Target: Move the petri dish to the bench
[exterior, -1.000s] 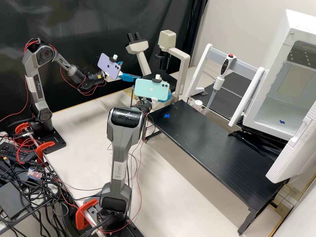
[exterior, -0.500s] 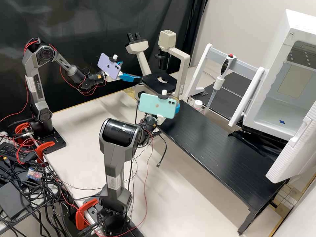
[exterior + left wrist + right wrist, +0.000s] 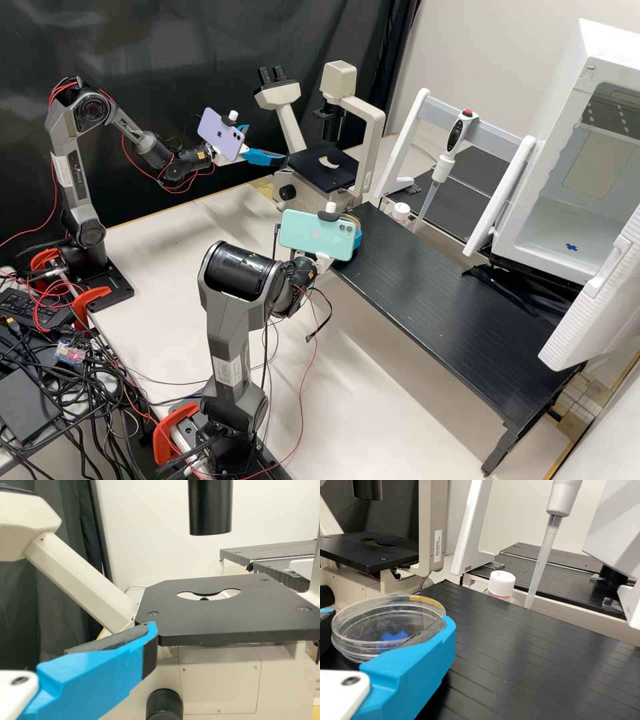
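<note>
One phone [image 3: 317, 235] is mint, the other phone [image 3: 220, 137] lilac, the microscope [image 3: 375, 127] cream and black, the lined bench [image 3: 440, 300] black.

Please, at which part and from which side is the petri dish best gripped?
Probably best by the side wall of the petri dish, from two opposite sides, as the right gripper has it: the dish is round, low and roughly level, which suits fingers across its width.

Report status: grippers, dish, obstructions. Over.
Left gripper open beside microscope. Right gripper shut on petri dish, over blue mark; contact with bench unclear. White-capped bottle past bench's edge, looks out of the way.
</note>
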